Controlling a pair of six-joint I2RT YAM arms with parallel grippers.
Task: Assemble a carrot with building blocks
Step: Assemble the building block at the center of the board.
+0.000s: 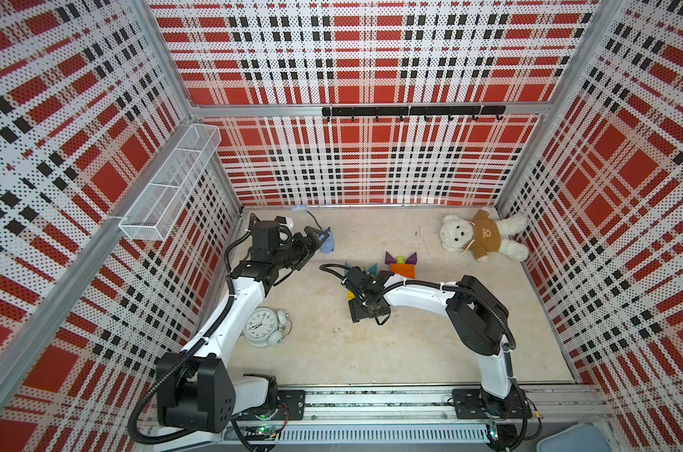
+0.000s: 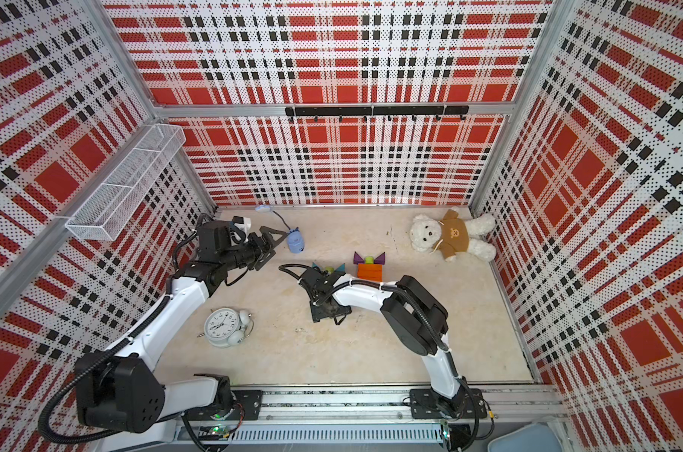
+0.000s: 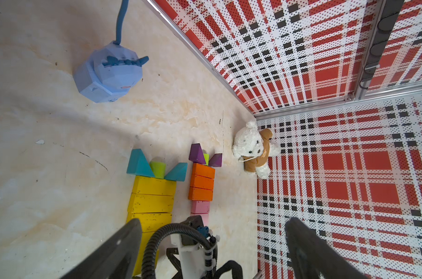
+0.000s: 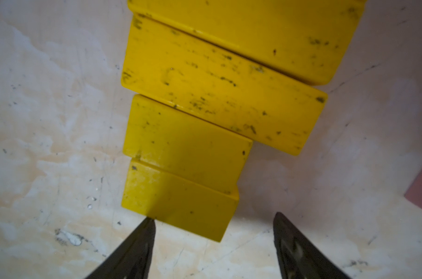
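Note:
Two runs of building blocks lie flat on the floor. Yellow bars, stepped down in size, are topped by teal triangles and a lime-green stub. Beside them lie orange bars and pink bars under purple triangles. My right gripper is open at the narrow end of the yellow run. One fingertip sits at a corner of the smallest yellow bar; nothing is gripped. My left gripper hangs open and empty at the back left.
A blue toy with a cord lies just beyond the left gripper. A white alarm clock lies at the front left, a plush bear in the back right corner. Plaid walls enclose the floor, with a wire basket on the left wall.

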